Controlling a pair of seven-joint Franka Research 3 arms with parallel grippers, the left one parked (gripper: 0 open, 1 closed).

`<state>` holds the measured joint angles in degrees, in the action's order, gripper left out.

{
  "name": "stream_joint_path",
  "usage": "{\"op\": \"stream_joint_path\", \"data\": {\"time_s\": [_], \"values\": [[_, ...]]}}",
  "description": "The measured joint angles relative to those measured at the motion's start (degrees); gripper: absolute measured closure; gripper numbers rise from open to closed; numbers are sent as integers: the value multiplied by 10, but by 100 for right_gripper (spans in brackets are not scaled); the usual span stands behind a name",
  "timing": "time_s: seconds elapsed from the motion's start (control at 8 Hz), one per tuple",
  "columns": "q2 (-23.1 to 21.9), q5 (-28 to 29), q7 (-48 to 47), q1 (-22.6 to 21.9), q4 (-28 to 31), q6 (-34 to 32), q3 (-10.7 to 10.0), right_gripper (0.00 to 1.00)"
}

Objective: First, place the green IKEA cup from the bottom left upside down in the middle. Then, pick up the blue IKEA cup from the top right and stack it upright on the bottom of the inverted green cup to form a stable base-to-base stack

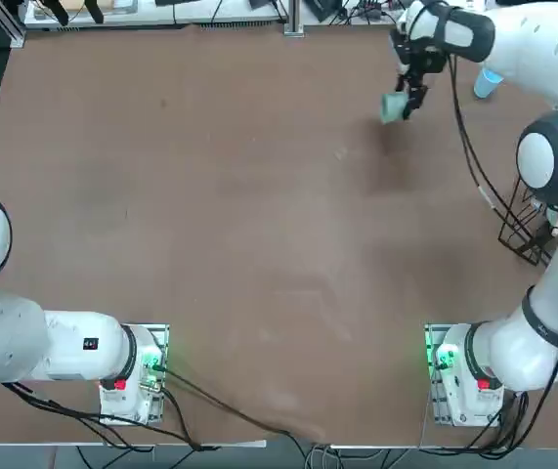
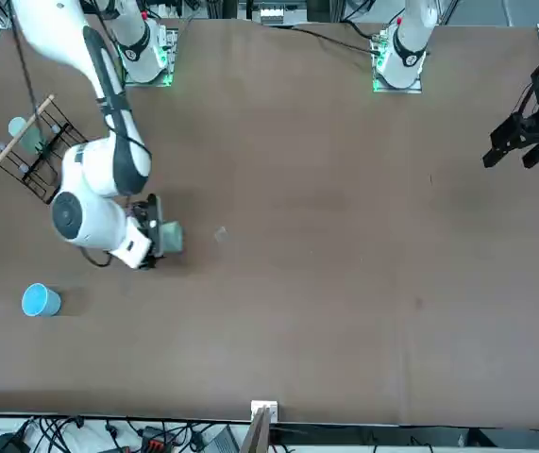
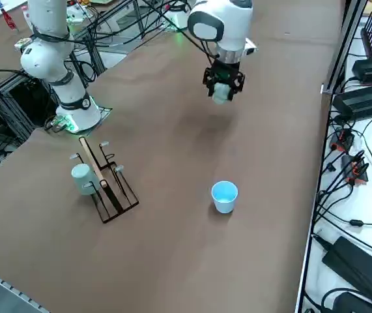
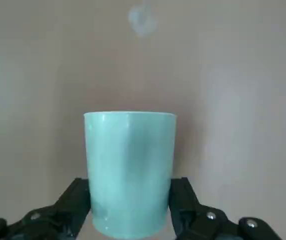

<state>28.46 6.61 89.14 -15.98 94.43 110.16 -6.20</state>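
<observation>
While raised over the table, the right end effector clamps the green IKEA cup.

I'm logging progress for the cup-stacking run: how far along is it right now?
Nothing is placed yet. In hand: the right gripper has its jaws shut on the green cup and holds it above the table toward the far right, with no cup standing in the middle. Left to do: set the green cup upside down in the middle, then fetch the blue cup, which stands upright and untouched, and stack it on the green one's base.
</observation>
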Motion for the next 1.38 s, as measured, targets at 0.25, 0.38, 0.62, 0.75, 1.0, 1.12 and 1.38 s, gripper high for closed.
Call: {"op": "stream_joint_path", "data": {"time_s": [0.25, 0.38, 0.62, 0.75, 1.0, 1.12, 1.38], "values": [[-8, -89, -66, 1, -13, -65, -26, 14], [-14, -145, -116, 0, -14, -90, -30, 14], [-16, -256, -251, -16, -13, -168, -29, 14], [-9, -291, -327, -35, -10, -213, -28, 14], [25, -322, -470, -84, -4, -279, -27, 14], [51, -325, -518, -103, -2, -289, -27, 14], [103, -327, -600, -122, -1, -291, -27, 14]]}}
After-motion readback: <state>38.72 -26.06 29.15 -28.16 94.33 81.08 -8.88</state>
